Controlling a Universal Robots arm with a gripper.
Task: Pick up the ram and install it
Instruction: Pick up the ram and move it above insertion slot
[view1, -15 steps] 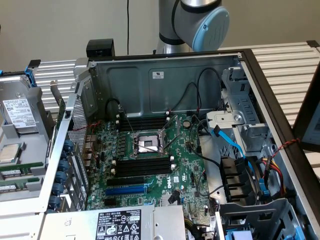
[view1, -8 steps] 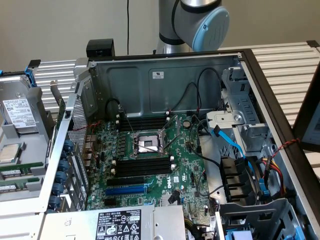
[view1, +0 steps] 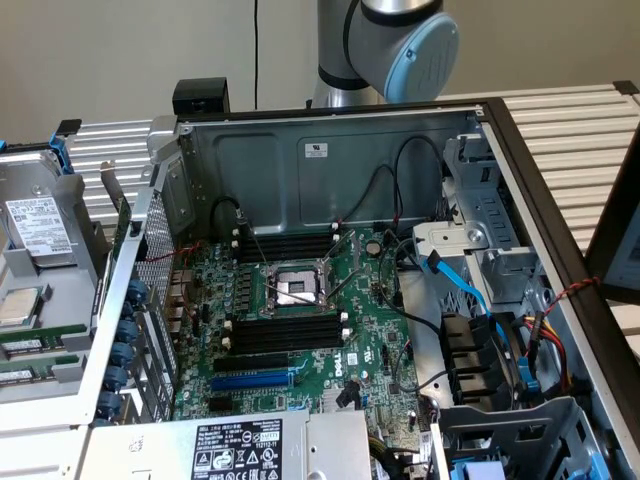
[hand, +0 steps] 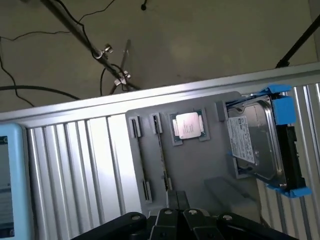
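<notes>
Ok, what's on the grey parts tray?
On the tray: a blue-framed hard drive, a processor chip and the ram, standing on edge. The hand covers part of the tray, so anything beneath it is hidden.

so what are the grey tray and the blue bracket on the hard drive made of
The grey tray looks like matte plastic: dull, even surface with moulded pockets. The blue bracket round the hard drive looks like smooth moulded plastic, by its saturated colour and clip shapes. Neither is certain.
</notes>
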